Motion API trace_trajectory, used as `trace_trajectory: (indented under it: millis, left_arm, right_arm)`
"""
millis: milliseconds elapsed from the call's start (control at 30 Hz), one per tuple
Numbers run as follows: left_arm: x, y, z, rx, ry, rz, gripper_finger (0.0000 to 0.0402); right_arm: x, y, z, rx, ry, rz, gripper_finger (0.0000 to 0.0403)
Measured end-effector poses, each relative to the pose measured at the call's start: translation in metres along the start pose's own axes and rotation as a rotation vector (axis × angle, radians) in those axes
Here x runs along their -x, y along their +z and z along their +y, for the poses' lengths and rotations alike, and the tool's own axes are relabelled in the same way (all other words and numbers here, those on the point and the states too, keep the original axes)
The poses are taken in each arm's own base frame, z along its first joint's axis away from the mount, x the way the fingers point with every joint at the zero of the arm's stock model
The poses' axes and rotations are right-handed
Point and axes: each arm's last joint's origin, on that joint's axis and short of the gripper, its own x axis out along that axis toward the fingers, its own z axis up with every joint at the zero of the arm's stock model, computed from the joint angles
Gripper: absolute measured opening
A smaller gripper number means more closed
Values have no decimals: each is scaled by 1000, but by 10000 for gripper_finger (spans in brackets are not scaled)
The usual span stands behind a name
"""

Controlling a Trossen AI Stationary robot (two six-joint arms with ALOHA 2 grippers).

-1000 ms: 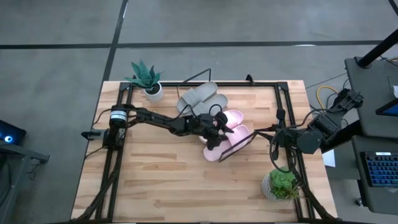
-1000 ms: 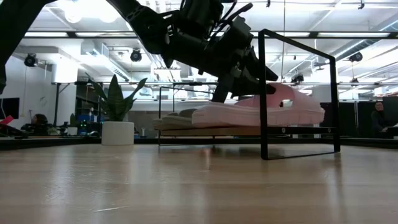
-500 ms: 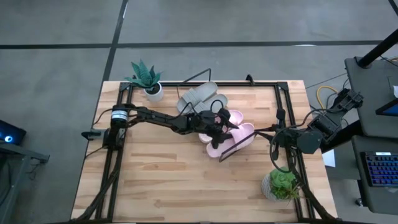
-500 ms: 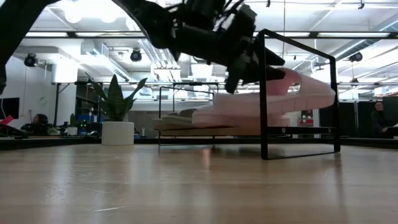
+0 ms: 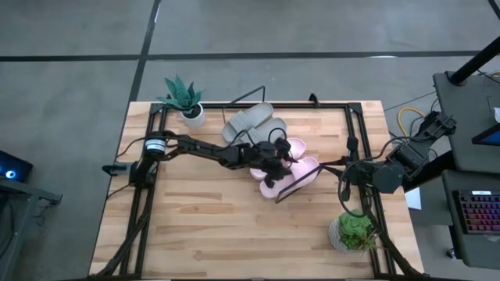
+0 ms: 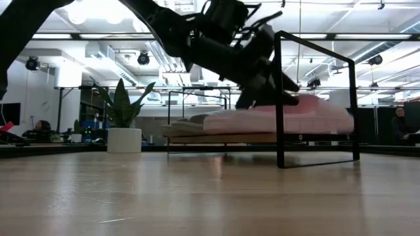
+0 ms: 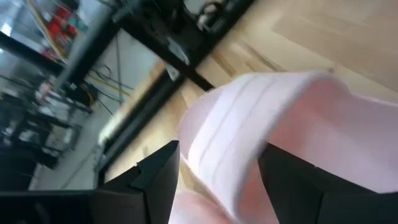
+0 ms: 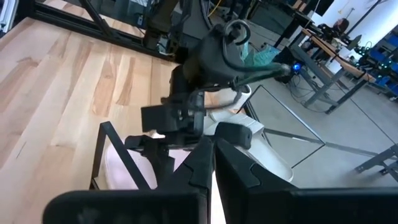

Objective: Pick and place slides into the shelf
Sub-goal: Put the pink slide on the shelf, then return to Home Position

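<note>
My left gripper reaches over the shelf and is part open around a pale pink slide; it also shows in the low view. A second pink slide lies just beyond it, and two grey slides lie side by side at the shelf's far end. The shelf's light-wood board sits in a black wire frame. My right gripper waits shut at the table's right edge. My left gripper has the pink slide's wide strap between its two open fingers. The fingers slant down from the table's left side. The slide lies about level at the height of the shelf board; whether its sole rests there I cannot tell.
A potted spiky plant stands at the table's far left corner and a leafy green plant at the near right. Bare plank tabletop lies on the near side of the shelf.
My left gripper has moved only a little at the pink slide, staying at about the same height. The slide, tilted with its toe end up before, now lies about level beside the other pink slide.
</note>
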Motion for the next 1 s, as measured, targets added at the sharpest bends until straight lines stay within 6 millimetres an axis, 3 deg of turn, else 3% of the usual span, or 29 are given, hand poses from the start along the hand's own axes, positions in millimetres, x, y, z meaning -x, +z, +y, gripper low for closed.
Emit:
trace_trajectory:
  millis: [267, 467, 733, 1000]
  left_arm:
    - [8, 3, 4, 54, -77, 73, 201]
    - [39, 18, 17, 120, -146, 137, 201]
    - [107, 46, 38, 361, -262, 79, 192]
    - [185, 61, 41, 538, -210, 10, 89]
  right_arm:
    - [-1, -1, 1, 1, 1, 5, 9]
    - [-1, -2, 1, 10, 0, 6, 9]
    - [-1, -1, 1, 12, 0, 2, 9]
    - [-1, -1, 1, 11, 0, 1, 9]
